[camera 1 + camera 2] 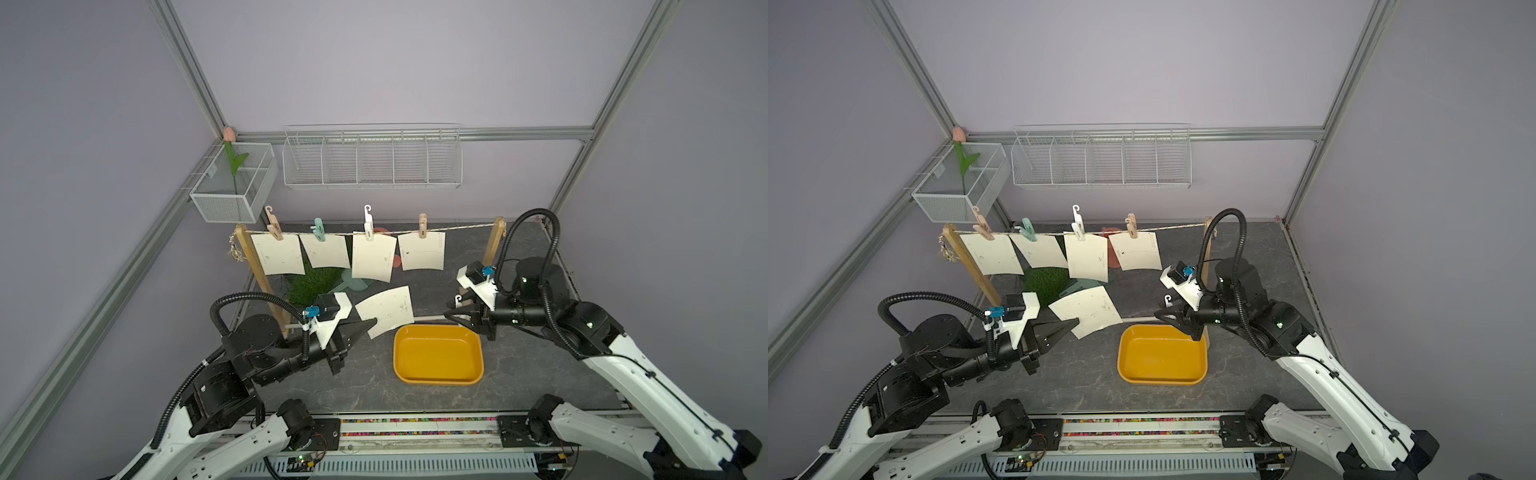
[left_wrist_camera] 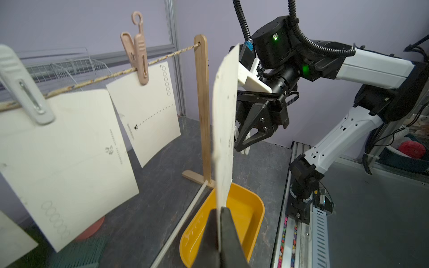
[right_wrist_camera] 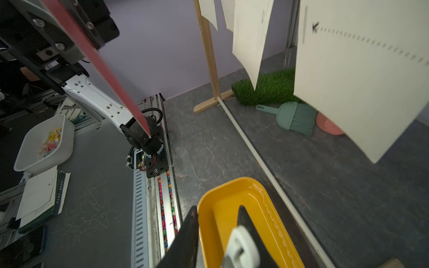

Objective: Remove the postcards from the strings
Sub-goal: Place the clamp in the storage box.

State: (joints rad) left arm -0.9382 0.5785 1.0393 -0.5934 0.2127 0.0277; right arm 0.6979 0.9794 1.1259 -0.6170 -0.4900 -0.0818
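in both top views the left tool (image 1: 374, 322) is pinched tight on the left edge of the freed postcard (image 1: 386, 309), held in the air between the rack and the yellow tray (image 1: 438, 380). four hanging postcards (image 1: 277, 254) are pegged to the string (image 1: 457, 227). the right tool (image 1: 451, 316), narrow, grips a white clothespin (image 1: 458, 300) by the tray's far corner, above the worktop (image 1: 365, 386).

left wrist view: the freed postcard (image 2: 224, 130) rises edge-on from the closed jaws, with the yellow tray (image 2: 261, 210) below it.

right wrist view: the white clothespin (image 3: 241, 246) sits between the fingers, over the yellow tray (image 3: 241, 179).

judgement: one card is off and is being put away. next, carry it over the tray and open low, so it drops flat; the peg likely needs dropping too.
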